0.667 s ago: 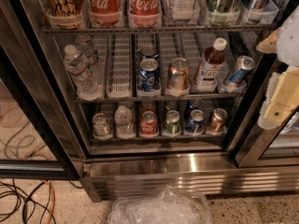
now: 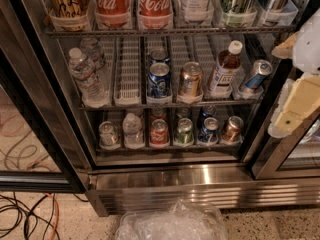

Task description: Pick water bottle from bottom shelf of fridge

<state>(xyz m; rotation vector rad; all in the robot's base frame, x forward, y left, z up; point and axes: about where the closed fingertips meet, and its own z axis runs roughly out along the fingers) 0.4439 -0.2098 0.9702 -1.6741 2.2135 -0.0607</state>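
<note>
The fridge (image 2: 165, 176) stands open with wire racks. On the bottom shelf (image 2: 165, 148) the water bottle (image 2: 132, 128), small, clear and white-capped, stands in the second lane from the left. A silver-topped can (image 2: 108, 133) is to its left and a red can (image 2: 159, 131) to its right. My gripper (image 2: 282, 84) is at the right edge of the view, outside the fridge by the door frame, above and well right of the bottle. Its cream fingers (image 2: 300, 104) stand apart and hold nothing.
More cans (image 2: 207, 129) fill the bottom shelf's right lanes. The middle rack holds larger water bottles (image 2: 86, 76), cans, and a brown-liquid bottle (image 2: 225, 69). A clear plastic bag (image 2: 170, 224) lies on the floor in front. Cables (image 2: 25, 219) lie at the lower left.
The view has not shifted. The gripper stays at the right edge and nothing on the shelves has moved.
</note>
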